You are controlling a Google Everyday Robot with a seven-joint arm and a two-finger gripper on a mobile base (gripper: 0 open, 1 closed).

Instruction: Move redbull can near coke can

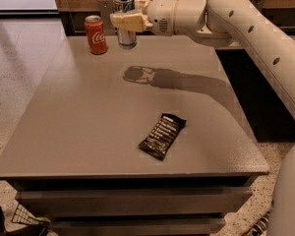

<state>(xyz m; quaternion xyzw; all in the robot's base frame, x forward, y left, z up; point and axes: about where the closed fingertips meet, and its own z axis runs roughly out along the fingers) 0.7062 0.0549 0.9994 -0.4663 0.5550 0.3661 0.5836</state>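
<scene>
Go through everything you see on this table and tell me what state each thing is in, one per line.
gripper: over the table's far edge, shut on the redbull can.
redbull can: upright, held, apparently lifted off the table, just right of the coke can and not touching it.
coke can: upright, standing free on the table.
black snack packet: lying flat near the front, untouched.
</scene>
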